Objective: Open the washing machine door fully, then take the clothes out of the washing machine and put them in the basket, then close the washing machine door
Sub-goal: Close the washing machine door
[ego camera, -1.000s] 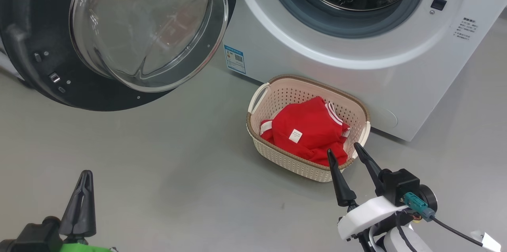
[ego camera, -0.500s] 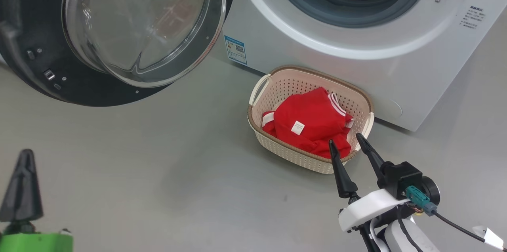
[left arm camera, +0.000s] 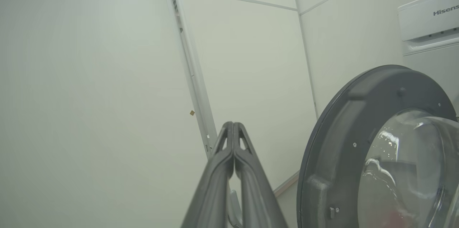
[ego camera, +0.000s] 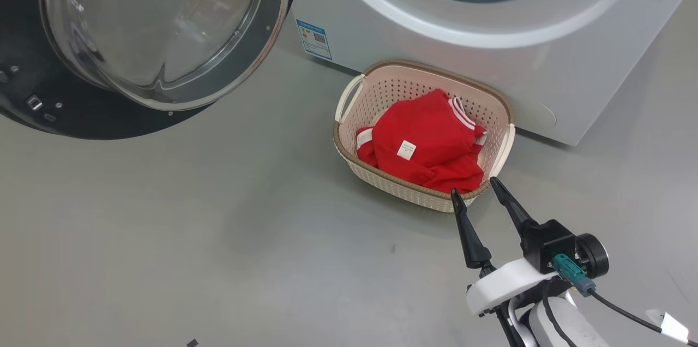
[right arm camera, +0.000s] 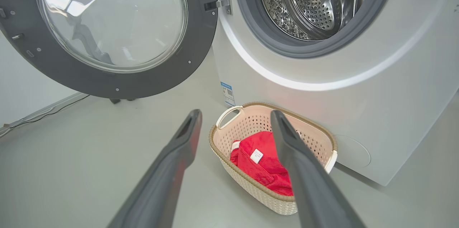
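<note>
The red clothes (ego camera: 422,145) lie bunched in the cream basket (ego camera: 349,139) on the floor in front of the white washing machine (ego camera: 436,25). The washing machine door (ego camera: 32,90) hangs wide open to the left, its glass bowl facing me. In the right wrist view the steel drum (right arm camera: 308,5) shows no garment; the clothes (right arm camera: 260,163) and basket (right arm camera: 251,185) lie between the fingers. My right gripper (ego camera: 473,191) hovers open just before the basket's near rim, holding nothing. In the left wrist view my left gripper (left arm camera: 233,124) is shut and empty, pointing at a pale wall beside the door (left arm camera: 333,156).
Grey floor (ego camera: 191,238) stretches out in front of the machine and under the open door. A pale panelled wall (left arm camera: 89,95) stands to the left of the door. A cable (right arm camera: 46,111) runs along the wall's base.
The head camera has tilted down, so the machine and basket sit higher in the picture. The left gripper has left the head view at lower left. The right gripper stays open by the basket.
</note>
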You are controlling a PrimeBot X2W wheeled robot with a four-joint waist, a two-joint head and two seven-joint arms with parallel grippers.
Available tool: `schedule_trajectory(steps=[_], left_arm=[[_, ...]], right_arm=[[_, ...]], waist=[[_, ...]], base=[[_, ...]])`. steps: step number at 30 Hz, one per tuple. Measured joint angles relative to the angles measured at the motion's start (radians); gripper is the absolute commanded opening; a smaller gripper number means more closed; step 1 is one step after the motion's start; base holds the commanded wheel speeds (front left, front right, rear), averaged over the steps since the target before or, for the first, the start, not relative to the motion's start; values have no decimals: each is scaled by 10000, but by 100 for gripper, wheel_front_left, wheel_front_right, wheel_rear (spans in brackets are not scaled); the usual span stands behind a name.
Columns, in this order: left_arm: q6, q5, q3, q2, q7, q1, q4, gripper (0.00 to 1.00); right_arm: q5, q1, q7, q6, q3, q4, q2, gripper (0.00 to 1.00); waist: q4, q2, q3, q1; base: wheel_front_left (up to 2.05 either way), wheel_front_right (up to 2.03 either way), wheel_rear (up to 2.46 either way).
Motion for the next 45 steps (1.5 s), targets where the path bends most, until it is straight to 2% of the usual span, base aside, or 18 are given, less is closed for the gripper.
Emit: schedule_trajectory(steps=[3, 4, 5, 6, 8, 14, 21, 24, 30, 45], left_arm=[[0, -591, 387, 625, 0, -396, 867, 0], [0, -591, 387, 625, 0, -396, 867, 0], [0, -853, 435, 817, 0, -483, 1131, 0], [0, -1609, 522, 1053, -2, -728, 1722, 0], [0, -2038, 550, 1112, 23, -874, 2015, 0], [0, -5745, 1133, 1108, 1417, -2585, 3601, 0], [0, -7634, 2936, 1616, 3003, -3780, 5846, 0], [134, -7917, 3323, 1996, 3513, -3992, 6477, 0], [683, -8270, 3935, 2577, 4008, -4349, 7630, 0], [690, -8838, 3599, 3116, 5636, -5270, 8830, 0]], right_arm=[[-136, -206, 0, 0, 79, -8, -56, 100], [-136, -206, 0, 0, 79, -8, -56, 100], [-198, -292, 0, 0, 113, -8, -69, 100], [-305, -453, 0, 0, 159, -17, -71, 100], [-322, -516, 0, 0, 173, -27, -69, 100], [-468, -677, 0, 0, 247, -54, -69, 100], [-562, -779, 0, -73, 320, -54, -67, 100], [-568, -780, 0, -88, 326, -71, -69, 100], [-635, -803, 0, -109, 382, -82, -65, 100], [-650, -1087, -2, -178, 454, -222, -52, 100]], waist=[[-154, 0, 232, 0], [-154, 0, 232, 0], [-216, 0, 300, 0], [-359, 0, 423, 0], [-433, 0, 480, 0], [-892, 0, 775, 0], [-1431, 0, 1027, 0], [-1664, 0, 1122, 0], [-2102, 0, 1303, 0], [-2840, 0, 1768, 0]], base=[[0, 0, 0], [0, 0, 0], [0, 0, 0], [0, 0, 0], [0, 0, 0], [0, 0, 0], [0, 0, 0], [0, 0, 0], [0, 0, 0], [0, 0, 0]])
